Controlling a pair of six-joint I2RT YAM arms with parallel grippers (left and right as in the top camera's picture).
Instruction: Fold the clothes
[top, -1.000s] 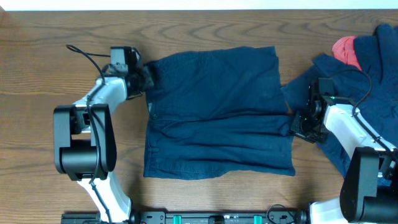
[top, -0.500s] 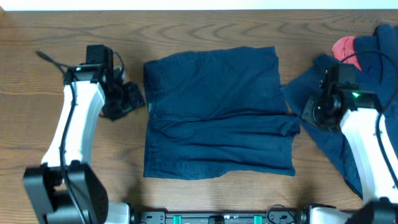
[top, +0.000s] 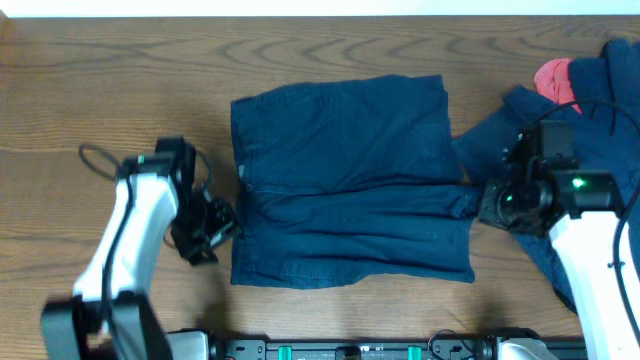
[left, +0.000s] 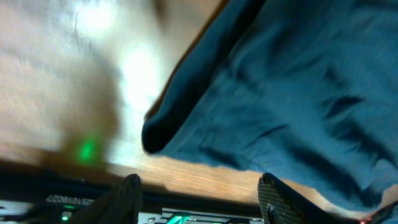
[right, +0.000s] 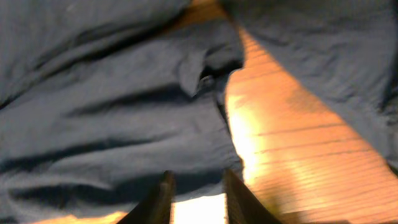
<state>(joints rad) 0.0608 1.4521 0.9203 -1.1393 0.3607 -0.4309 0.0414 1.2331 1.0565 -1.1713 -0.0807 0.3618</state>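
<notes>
Lettering on the black bar (left: 62, 200) low in the left wrist view is too blurred to read. A brown wood-grain table (top: 100, 80) carries the dark navy-blue fabric shorts (top: 350, 180), lying flat at its middle. A rumpled navy garment (top: 600, 120) and a pink-red piece (top: 555, 82) lie at the right end. The left gripper (top: 208, 236), fingers spread and empty, sits just beside the shorts' left edge. The right gripper (top: 495, 205), fingers slightly parted and pinching nothing, sits at their right edge.
</notes>
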